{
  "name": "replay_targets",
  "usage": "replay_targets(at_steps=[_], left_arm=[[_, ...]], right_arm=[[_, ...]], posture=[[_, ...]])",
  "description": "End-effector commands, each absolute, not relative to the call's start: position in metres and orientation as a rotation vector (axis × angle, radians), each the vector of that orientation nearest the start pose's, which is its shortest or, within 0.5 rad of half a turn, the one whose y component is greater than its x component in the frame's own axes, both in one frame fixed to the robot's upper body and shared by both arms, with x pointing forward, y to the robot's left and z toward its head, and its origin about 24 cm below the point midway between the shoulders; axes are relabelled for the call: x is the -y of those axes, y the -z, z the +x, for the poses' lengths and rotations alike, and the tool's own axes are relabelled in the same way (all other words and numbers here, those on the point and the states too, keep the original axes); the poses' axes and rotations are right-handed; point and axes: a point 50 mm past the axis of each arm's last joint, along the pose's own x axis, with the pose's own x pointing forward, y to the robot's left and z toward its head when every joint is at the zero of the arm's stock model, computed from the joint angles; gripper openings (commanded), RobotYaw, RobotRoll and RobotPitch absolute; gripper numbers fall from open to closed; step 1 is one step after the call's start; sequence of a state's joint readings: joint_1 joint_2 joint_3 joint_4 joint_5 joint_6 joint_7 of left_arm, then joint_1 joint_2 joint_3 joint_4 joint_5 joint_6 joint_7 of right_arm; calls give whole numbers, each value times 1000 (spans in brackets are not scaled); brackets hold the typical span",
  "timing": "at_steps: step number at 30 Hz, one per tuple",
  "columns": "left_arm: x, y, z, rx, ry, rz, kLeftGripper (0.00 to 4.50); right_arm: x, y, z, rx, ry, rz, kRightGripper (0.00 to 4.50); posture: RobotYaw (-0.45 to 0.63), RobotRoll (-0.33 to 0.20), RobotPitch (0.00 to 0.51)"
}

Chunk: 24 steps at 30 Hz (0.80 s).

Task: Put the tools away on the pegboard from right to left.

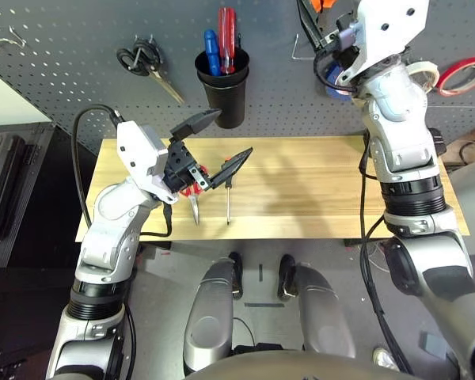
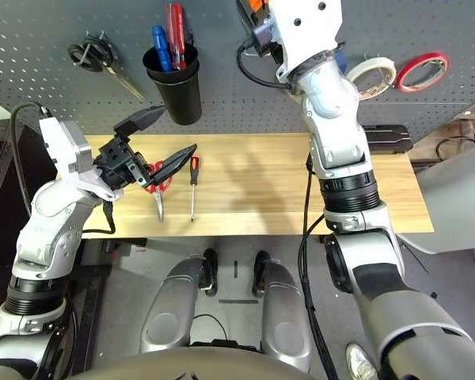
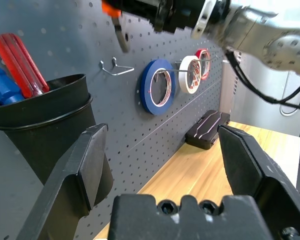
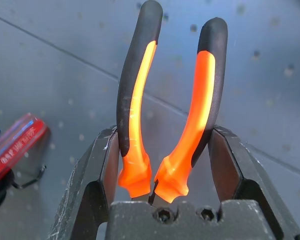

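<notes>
- Hanging the second tool: we pinch orange-and-black-handled pliers [image 4: 200,85] in our right gripper [image 4: 166,131], near the grey perforated pegboard [image 1: 285,99].
- White tape roll [image 3: 183,77] already hangs farther right.
- Next, we likely align the pliers with the bare double-pronged metal hook [image 3: 121,73], lower, then release.
- Our left gripper [image 3: 163,129] waits, jaws spread and empty.
- Slim screwdriver [image 2: 194,170] and red-handled scissors [image 2: 165,184] lie on the wooden table [image 2: 253,174].

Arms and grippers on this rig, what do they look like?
Silver-grey forearms with ribbed black bands, white wrist housings dotted with small dark holes, black cables looping alongside. Left gripper and right gripper: two angular black fingers each, on a dark base with round screws.
</notes>
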State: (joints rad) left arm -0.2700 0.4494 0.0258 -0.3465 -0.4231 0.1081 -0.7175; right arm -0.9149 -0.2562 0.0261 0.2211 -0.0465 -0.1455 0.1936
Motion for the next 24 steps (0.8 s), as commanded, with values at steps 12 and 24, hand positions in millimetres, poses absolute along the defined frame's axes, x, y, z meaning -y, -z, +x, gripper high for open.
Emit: replay_targets(at_steps=[12, 24], left_arm=[[-153, -188, 253, 441, 898, 255, 4500], [-154, -184, 251, 421, 893, 268, 4500]], right_arm=[[109, -278, 368, 790, -298, -327, 2905], [108, -258, 369, 772, -371, -258, 4172]], posture=[[217, 0, 236], [237, 0, 241]])
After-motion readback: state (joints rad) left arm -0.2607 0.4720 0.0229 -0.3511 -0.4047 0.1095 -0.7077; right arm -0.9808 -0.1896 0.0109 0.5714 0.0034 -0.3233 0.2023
